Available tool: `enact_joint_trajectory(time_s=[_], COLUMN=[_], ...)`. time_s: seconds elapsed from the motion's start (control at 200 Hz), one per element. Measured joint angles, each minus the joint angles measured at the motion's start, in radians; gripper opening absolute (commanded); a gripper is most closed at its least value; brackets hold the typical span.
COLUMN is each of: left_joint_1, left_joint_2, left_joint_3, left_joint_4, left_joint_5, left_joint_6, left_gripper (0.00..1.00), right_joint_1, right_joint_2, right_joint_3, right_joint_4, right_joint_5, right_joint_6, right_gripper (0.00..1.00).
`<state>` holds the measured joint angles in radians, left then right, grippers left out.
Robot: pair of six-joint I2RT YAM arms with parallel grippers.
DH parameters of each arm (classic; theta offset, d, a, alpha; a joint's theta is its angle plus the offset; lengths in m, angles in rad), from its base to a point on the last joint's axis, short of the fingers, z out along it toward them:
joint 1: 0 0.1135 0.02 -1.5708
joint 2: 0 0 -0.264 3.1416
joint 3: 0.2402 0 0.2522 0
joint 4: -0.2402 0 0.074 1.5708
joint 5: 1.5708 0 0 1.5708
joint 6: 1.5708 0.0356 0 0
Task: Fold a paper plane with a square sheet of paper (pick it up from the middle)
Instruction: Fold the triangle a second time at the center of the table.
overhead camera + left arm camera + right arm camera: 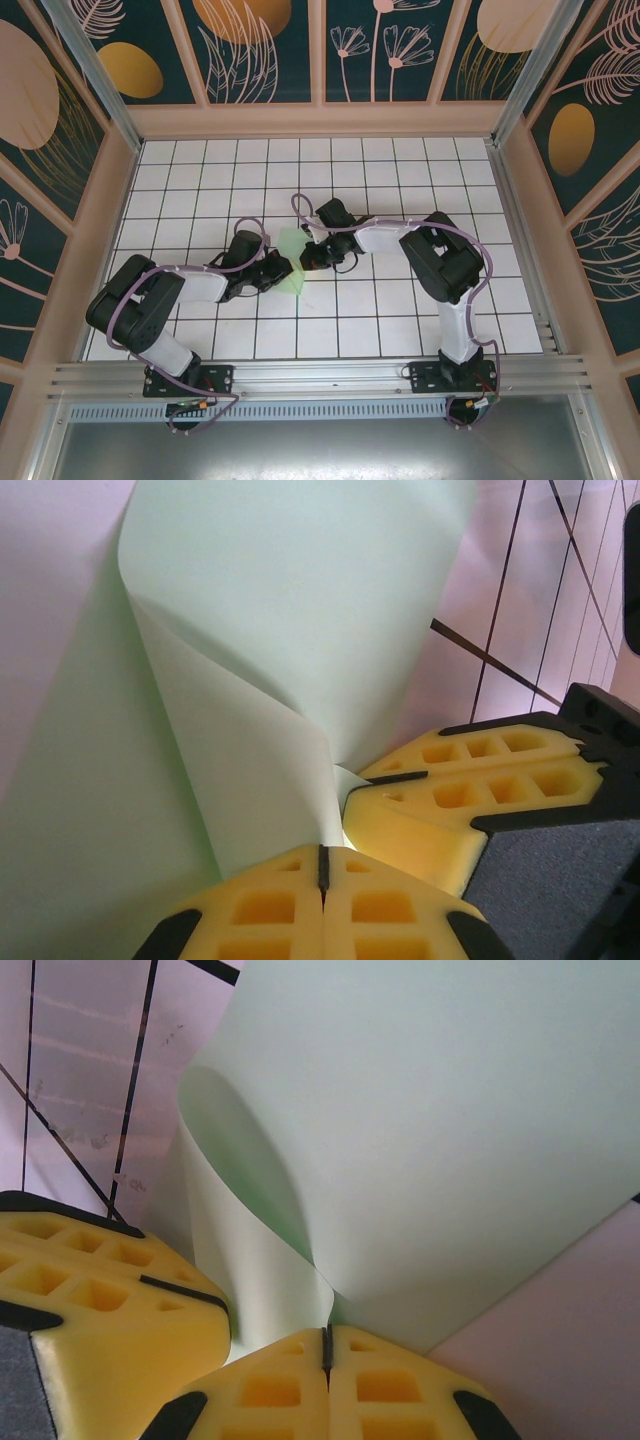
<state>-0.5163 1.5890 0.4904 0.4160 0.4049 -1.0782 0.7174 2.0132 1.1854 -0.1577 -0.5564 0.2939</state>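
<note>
From above, light fell evenly and brightly on the table (400, 170). My arms (440, 260) threw only faint, soft shadows, and nothing glared. The wide lens made the enclosure's posts (95, 70) splay toward the corners. Through my wrist cameras the white table took a pinkish cast. The square sheet of paper (300, 610) looked washed and pale by my left gripper (322, 875), with a yellow glow at the pinch. By my right gripper (326, 1350) a green shadow lay inside the paper's curl. Grid lines were sharp.
</note>
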Motion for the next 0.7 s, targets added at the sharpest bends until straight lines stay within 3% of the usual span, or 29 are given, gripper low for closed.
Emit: enact_joint_trajectory(time_s=[0.701], left_joint_1=[-0.001], left_joint_2=[0.009], left_joint_3=[0.000], left_joint_4=[0.000], left_joint_5=[0.007], left_joint_6=[0.000], left_gripper=[0.00], right_joint_1=[-0.005], right_joint_2=[-0.012], right_joint_3=[-0.008], right_joint_4=[0.002], right_joint_5=[0.022], right_joint_6=[0.000], right_gripper=[0.00])
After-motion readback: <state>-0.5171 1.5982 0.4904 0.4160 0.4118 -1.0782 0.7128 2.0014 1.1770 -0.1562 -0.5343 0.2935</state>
